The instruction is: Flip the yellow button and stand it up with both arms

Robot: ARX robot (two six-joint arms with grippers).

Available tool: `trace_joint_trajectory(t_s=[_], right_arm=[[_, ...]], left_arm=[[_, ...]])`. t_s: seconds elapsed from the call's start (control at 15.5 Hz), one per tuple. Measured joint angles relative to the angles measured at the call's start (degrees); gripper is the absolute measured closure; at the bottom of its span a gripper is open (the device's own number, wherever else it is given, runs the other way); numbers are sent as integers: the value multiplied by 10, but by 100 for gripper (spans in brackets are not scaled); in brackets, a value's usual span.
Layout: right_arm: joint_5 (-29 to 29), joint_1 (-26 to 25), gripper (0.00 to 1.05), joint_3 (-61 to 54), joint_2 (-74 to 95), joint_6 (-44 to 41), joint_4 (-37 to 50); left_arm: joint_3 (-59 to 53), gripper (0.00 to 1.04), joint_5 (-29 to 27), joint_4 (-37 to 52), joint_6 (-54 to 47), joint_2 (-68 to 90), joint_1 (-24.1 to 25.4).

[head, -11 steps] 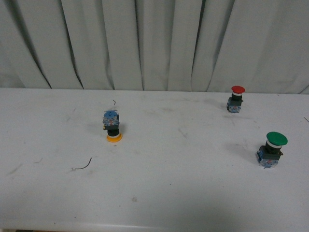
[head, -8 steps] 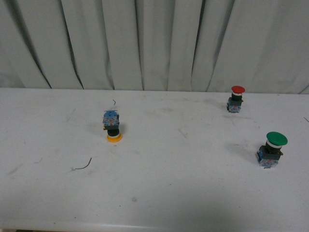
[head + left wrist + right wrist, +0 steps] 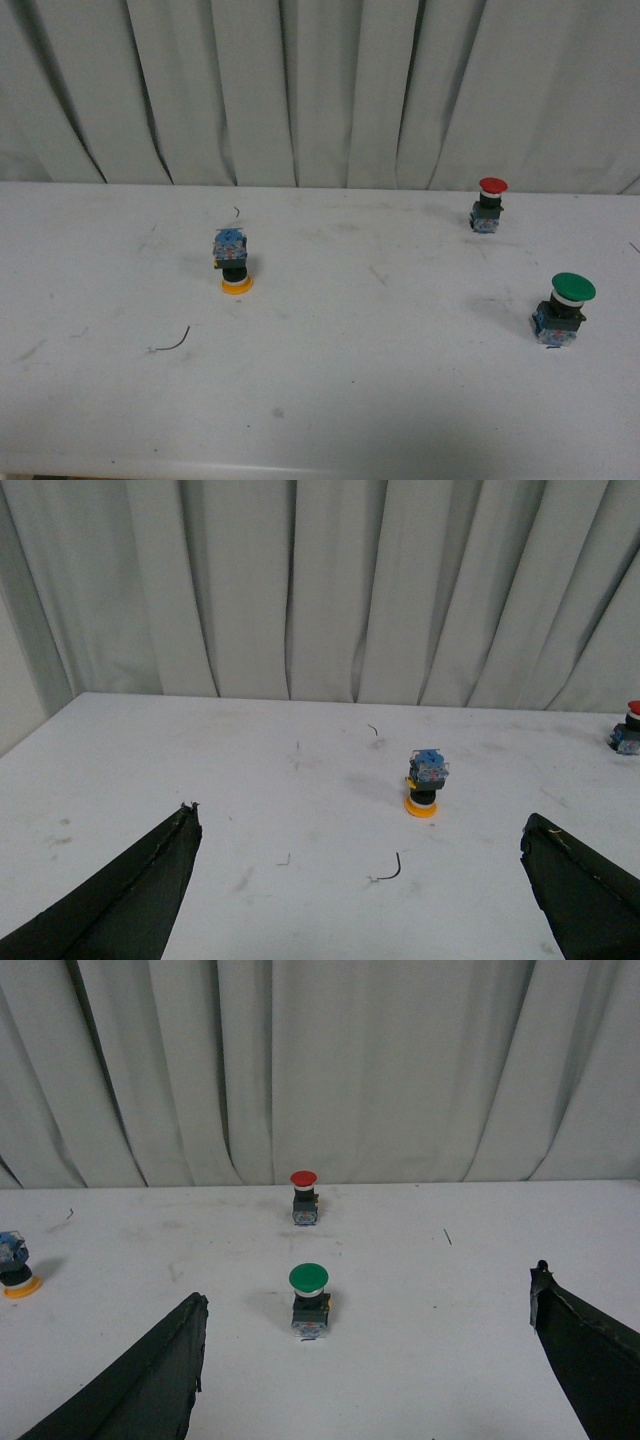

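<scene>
Left tool [image 3: 360, 818] has its two black fingers spread wide with nothing between them, and the right tool [image 3: 370, 1285] is spread and empty in the same way. Neither arm shows in the front view.

The yellow button [image 3: 232, 262] stands upside down on the left half of the bench [image 3: 350, 390], about the middle between its near and far edge. Its yellow cap lies flat on the surface, the black collar is above the cap, and the blue-grey contact block is on top. So its long axis is upright, but the wrong end is up.

In the left wrist view the yellow button [image 3: 424, 783] lies ahead of the tool, inside the opening of the fingers and well apart from them. In the right wrist view the yellow button [image 3: 14, 1265] is only just inside the picture. I judge that the left arm is the nearer one and should reach first, forward to the block, while the right arm must come across to help with the turning.

A thin piece of wire [image 3: 172, 343] lies near and left of it. The red button [image 3: 489, 205] and the green button [image 3: 563, 310] stand far to the right, both cap up.
</scene>
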State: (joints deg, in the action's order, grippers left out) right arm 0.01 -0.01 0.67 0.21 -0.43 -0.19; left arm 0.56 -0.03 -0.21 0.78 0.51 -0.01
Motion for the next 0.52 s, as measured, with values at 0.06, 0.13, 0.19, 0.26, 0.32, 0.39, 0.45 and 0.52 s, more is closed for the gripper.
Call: trace_joint_trajectory(t_s=[0.06,0.13,0.19,0.26,0.32,0.39,0.45,0.52], right_arm=[[0,0,7,0,0,0,0],[0,0,7,0,0,0,0],[0,0,7,0,0,0,0],[0,0,7,0,0,0,0],[0,0,7,0,0,0,0],[0,0,7,0,0,0,0],[0,0,7,0,0,0,0],[0,0,7,0,0,0,0]], left_arm=[[0,7,0,0,0,0,0],[0,7,0,0,0,0,0],[0,7,0,0,0,0,0],[0,7,0,0,0,0,0],[0,7,0,0,0,0,0],[0,7,0,0,0,0,0],[0,7,0,0,0,0,0],[0,7,0,0,0,0,0]])
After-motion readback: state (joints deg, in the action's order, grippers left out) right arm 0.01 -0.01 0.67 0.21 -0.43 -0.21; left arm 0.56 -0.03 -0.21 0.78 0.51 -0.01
